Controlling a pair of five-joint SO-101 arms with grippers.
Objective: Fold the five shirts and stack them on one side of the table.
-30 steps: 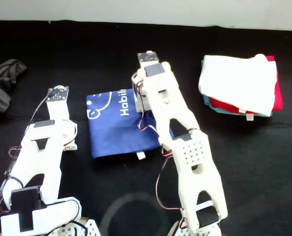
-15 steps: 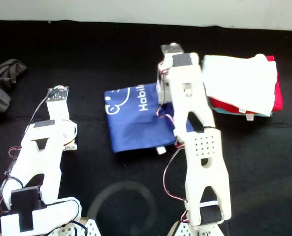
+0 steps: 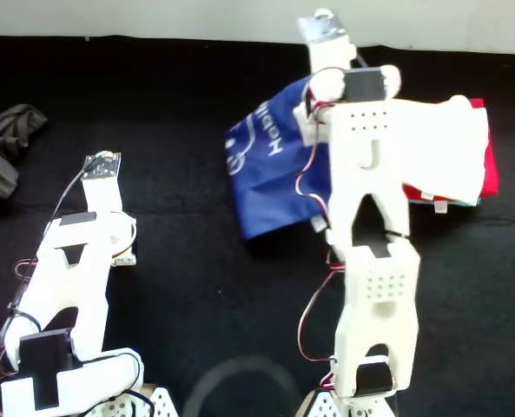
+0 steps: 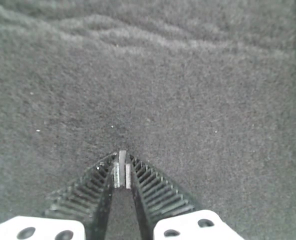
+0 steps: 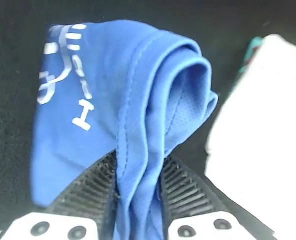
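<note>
A folded blue shirt [image 3: 270,169] with white print hangs lifted off the black table, tilted, beside the stack. My right gripper [image 5: 138,187] is shut on the blue shirt [image 5: 123,90], whose folded edge bunches between the jaws. In the high view the right gripper [image 3: 316,87] sits at the back, next to the stack of folded shirts [image 3: 431,152]: white on top, red and teal below. The white shirt [image 5: 257,135] lies just beside the held one. My left gripper [image 4: 121,167] is shut over bare black cloth and rests at the table's left [image 3: 102,167].
A crumpled dark grey shirt [image 3: 5,148] lies at the far left edge. Black cloth [image 3: 188,287] covers the table between the arms. A pale wall runs along the back edge.
My right gripper has carried the blue shirt up off the table and rightward, toward the stack. The left arm has stayed still.
</note>
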